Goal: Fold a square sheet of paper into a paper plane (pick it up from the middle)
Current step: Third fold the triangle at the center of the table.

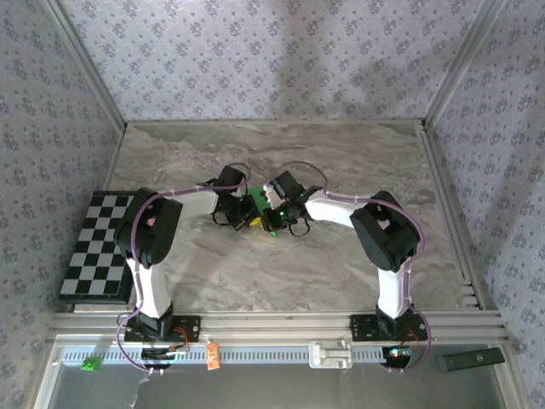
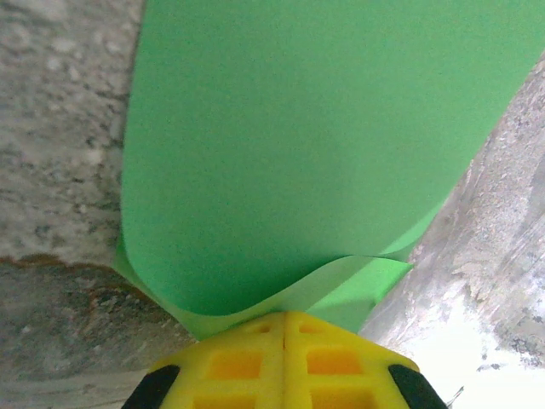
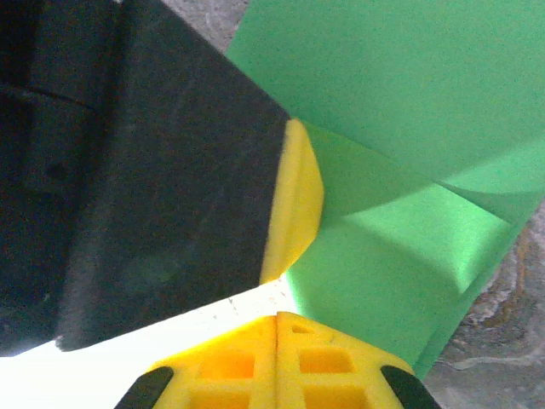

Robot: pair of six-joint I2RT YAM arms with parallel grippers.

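- The marbled bench [image 1: 341, 153] carries everything, with patterned walls on three sides.
- The left arm [image 1: 149, 230] rises from the 7 o'clock corner and the right arm [image 1: 383, 234] from the 5 o'clock corner. Both bend inward and meet near the bench's centre.
- A black-and-white checkered board [image 1: 98, 243] lies flat at the 9 o'clock edge of the bench, just beside the left arm's elbow.
- The sheet of paper [image 1: 254, 198], bright green, sits at the centre of the bench between the two wrists. In the left wrist view the sheet of paper [image 2: 298, 153] curls over on itself, an upper layer bowing above a lower one. In the right wrist view the sheet of paper [image 3: 409, 111] shows several overlapping layers with sharp creases.
- The left pincer [image 1: 243, 209] is at the paper's 9 o'clock. Seen from its own wrist, the left pincer [image 2: 285, 341] has its yellow tips pressed fully together at the paper's curled edge, clamped on it. One yellow finger [image 3: 294, 204] of it also shows in the right wrist view, touching the paper.
- The right pincer [image 1: 268, 213] is at the paper's 4 o'clock. From its own wrist, the right pincer [image 3: 277, 341] is fully closed with the paper against its tips; I cannot tell whether it pinches the paper.
- A black bar [image 1: 470, 360] lies at 5 o'clock below the bench edge.
- A tiny green cube [image 1: 89, 365] sits at 7 o'clock, well apart from the paper.
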